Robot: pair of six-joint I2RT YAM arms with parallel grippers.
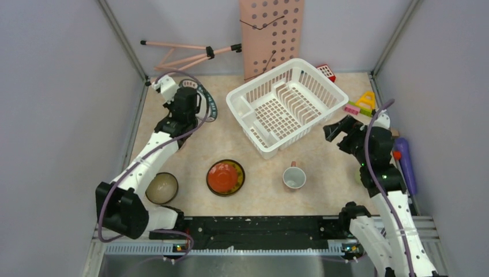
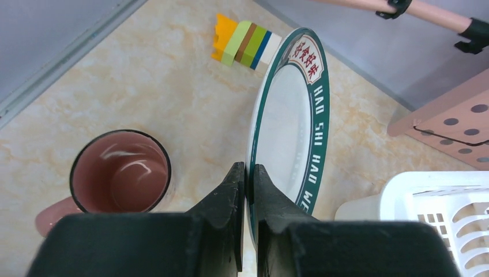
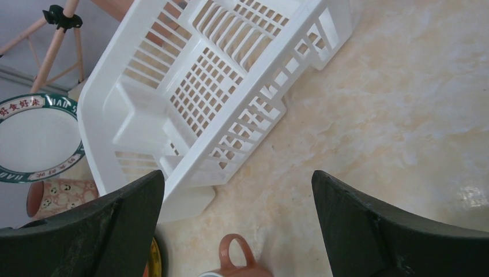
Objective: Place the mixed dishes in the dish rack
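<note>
My left gripper (image 2: 248,171) is shut on the edge of the teal-rimmed white plate (image 2: 286,115) and holds it on edge, above the table, left of the dish rack (image 1: 247,124). In the top view that gripper (image 1: 190,105) is at the far left with the plate's rim (image 1: 211,108) showing beside it. A pink cup (image 2: 120,176) stands below it. My right gripper (image 1: 339,129) is open and empty, right of the rack (image 3: 248,133), above a pink-handled cup (image 1: 294,178). A red saucer (image 1: 224,175) lies on a dark dish. An olive bowl (image 1: 161,187) sits near left.
A pink perforated board (image 1: 271,34) and a pink tripod (image 1: 184,53) stand at the back wall. Toy blocks (image 1: 361,104) and a purple tube (image 1: 405,163) lie at the right edge. More stacked blocks (image 2: 245,43) lie beyond the plate.
</note>
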